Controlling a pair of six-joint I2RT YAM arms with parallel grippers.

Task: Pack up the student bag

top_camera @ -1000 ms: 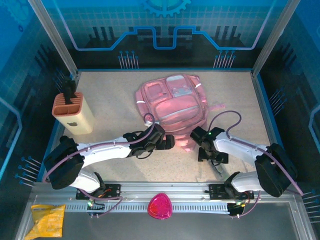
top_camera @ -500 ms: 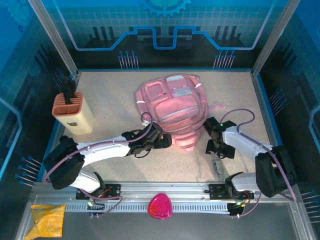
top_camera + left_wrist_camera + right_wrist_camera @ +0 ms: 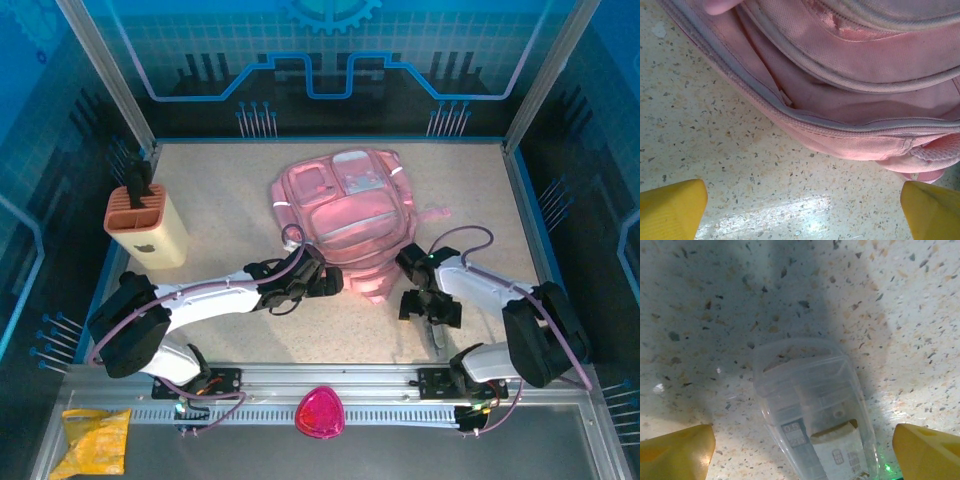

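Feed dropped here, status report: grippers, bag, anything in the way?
Left gripper open at near edge of student bag. Right gripper open over clear plastic case on table. Nothing held.

I can read no word or number anywhere. The clear plastic case (image 3: 807,390) on the counter (image 3: 715,315) below my right claw (image 3: 801,446) carries a white label (image 3: 840,455) and a dark printed patch (image 3: 792,434), both too blurred for me to make out. The tan holder (image 3: 150,228) has a dark mark (image 3: 145,246) on its front, too small to tell. The back wall (image 3: 330,60) bears a gear emblem (image 3: 330,10).
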